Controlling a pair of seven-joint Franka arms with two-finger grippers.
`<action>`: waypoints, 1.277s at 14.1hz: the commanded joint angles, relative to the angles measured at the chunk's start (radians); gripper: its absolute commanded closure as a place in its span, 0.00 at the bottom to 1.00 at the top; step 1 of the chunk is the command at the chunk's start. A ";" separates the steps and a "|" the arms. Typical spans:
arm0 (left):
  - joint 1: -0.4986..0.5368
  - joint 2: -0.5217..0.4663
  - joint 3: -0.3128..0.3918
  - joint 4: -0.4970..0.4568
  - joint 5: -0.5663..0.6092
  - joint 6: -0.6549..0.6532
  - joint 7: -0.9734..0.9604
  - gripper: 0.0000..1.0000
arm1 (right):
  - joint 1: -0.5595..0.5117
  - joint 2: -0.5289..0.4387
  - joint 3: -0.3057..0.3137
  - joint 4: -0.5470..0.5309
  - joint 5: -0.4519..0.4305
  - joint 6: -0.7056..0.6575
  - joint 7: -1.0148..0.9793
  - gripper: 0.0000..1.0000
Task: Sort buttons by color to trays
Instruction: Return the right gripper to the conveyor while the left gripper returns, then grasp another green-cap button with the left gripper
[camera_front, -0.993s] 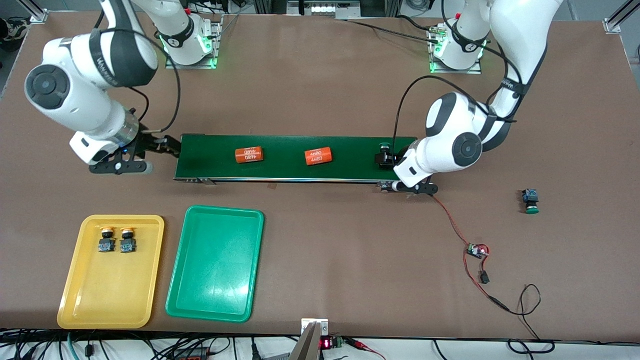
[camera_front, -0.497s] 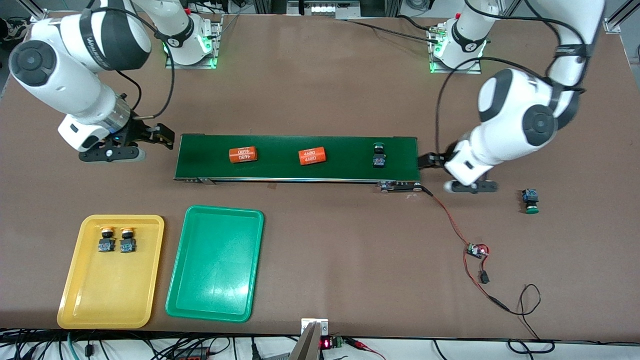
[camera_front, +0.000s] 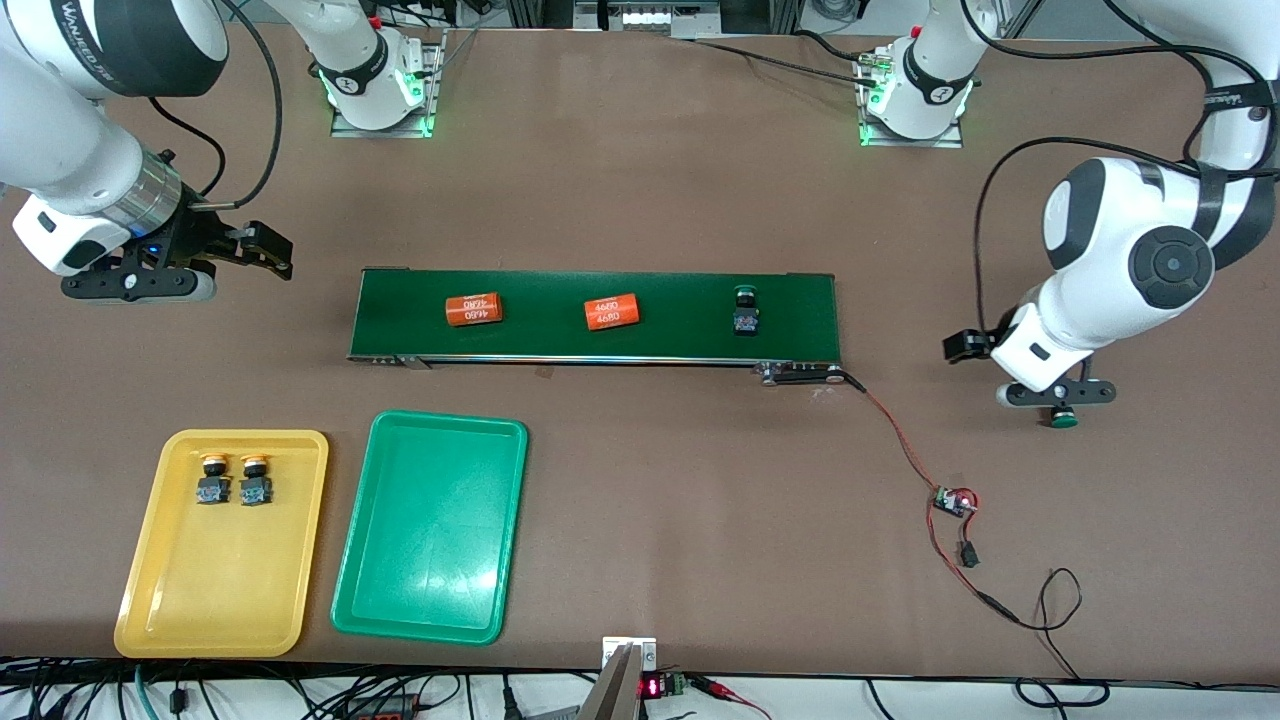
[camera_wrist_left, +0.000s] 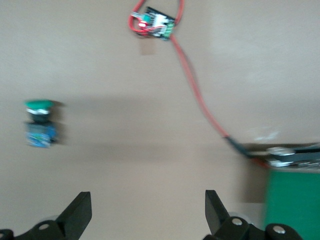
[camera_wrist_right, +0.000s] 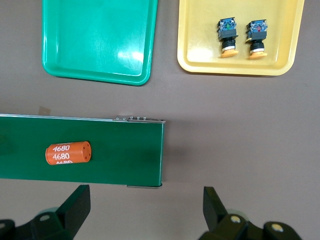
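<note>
Left gripper (camera_front: 1060, 393), jaws wide, moves toward the green-capped black-and-blue push-button (camera_wrist_left: 39, 123); right gripper (camera_front: 140, 287), jaws wide, holds nothing.

You have two buttons (camera_front: 232, 481) side by side in one tray (camera_front: 190, 600), at its edge farthest from the front camera. The second tray (camera_front: 420, 610) lies just beside it, toward the left arm's end. Farther from the camera, the conveyor belt (camera_front: 680, 335) carries two cylinders (camera_front: 542, 310) and a third button (camera_front: 745, 311). The fourth button (camera_front: 1064, 419) sits on the table near the left arm's end.
</note>
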 joint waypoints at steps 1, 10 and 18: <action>0.008 0.043 0.103 -0.001 0.073 0.083 0.174 0.00 | -0.005 0.019 0.011 0.016 0.003 -0.019 -0.007 0.00; 0.080 0.244 0.204 -0.009 -0.002 0.313 0.271 0.00 | -0.004 0.028 0.008 0.022 0.006 -0.021 -0.016 0.00; 0.083 0.333 0.229 -0.016 -0.090 0.391 0.262 0.21 | 0.036 0.021 0.008 -0.045 0.012 0.017 -0.001 0.00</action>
